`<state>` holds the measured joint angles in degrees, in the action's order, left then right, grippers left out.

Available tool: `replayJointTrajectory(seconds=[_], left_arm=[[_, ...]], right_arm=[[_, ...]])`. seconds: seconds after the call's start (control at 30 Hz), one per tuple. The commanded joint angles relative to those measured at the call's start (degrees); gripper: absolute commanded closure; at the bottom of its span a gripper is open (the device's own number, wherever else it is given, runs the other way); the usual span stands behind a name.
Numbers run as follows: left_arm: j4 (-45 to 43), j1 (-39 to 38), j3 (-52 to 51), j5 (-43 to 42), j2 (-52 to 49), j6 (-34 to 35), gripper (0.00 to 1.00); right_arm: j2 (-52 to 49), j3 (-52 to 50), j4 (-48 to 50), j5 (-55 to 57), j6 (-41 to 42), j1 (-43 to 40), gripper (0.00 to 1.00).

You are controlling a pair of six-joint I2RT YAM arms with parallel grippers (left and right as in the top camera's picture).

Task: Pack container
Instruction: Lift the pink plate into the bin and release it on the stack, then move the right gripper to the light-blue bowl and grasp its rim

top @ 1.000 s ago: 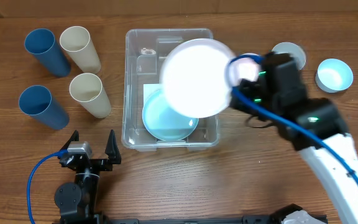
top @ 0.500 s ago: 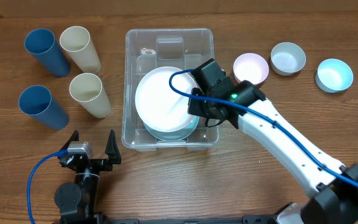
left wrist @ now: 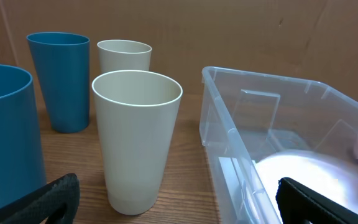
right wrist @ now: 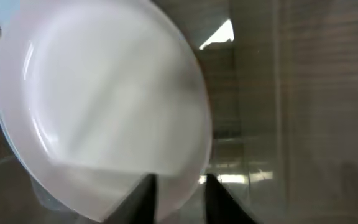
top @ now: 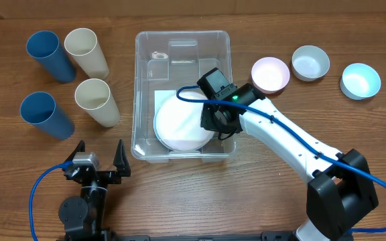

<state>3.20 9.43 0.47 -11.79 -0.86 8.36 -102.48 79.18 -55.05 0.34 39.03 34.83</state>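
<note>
Right pincer [right wrist: 180, 196] is down inside the container [top: 140, 80], tips opening to release the rim of the white plate [top: 176, 124], which lies low in the near half. Container sits mid-bench [top: 260, 184], cups [top: 96, 102] left, bowls [top: 271, 73] right. Left pincer [top: 100, 161] gapes wide at the near edge.

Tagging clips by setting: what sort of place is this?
Probably a robotics lab bench, not a home kitchen: a bare wooden table with a cardboard backdrop, robot arms mounted at its edge, and cups and bowls laid out in neat groups around a clear container.
</note>
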Motion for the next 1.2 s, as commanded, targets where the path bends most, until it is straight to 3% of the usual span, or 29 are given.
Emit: replayJointTrajectory(seconds=[0.0, 0.27, 0.53, 0.6, 0.73, 0.93, 1.17], left_arm=[[-0.02, 0.31, -0.2, -0.09, 0.55, -1.09, 0.0], [-0.02, 0.31, -0.2, -0.09, 0.55, -1.09, 0.0], [-0.02, 0.31, -0.2, -0.09, 0.55, -1.09, 0.0], [-0.02, 0.31, -0.2, -0.09, 0.55, -1.09, 0.0], [-0.02, 0.31, -0.2, -0.07, 0.55, -1.09, 0.0], [-0.02, 0.31, -0.2, -0.09, 0.55, -1.09, 0.0], [-0.02, 0.31, -0.2, -0.09, 0.55, -1.09, 0.0]], right_arm=[[0.28, 1.31, 0.17, -1.33, -1.88, 0.0, 0.63], [0.31, 2.16, -0.26, -2.43, -6.14, 0.0, 0.64], [0.31, 25.51, -15.47, -3.74, -11.47, -0.35, 0.6], [0.31, 33.46, -21.14, 1.05, -11.41, -2.69, 0.46], [0.31, 39.12, -24.57, 4.5, -10.47, -12.46, 0.42], [-1.09, 39.32, -23.45, 3.19, -7.26, -38.58, 0.37], [-8.92, 39.19, -18.99, 2.36, -4.57, -57.61, 0.18]])
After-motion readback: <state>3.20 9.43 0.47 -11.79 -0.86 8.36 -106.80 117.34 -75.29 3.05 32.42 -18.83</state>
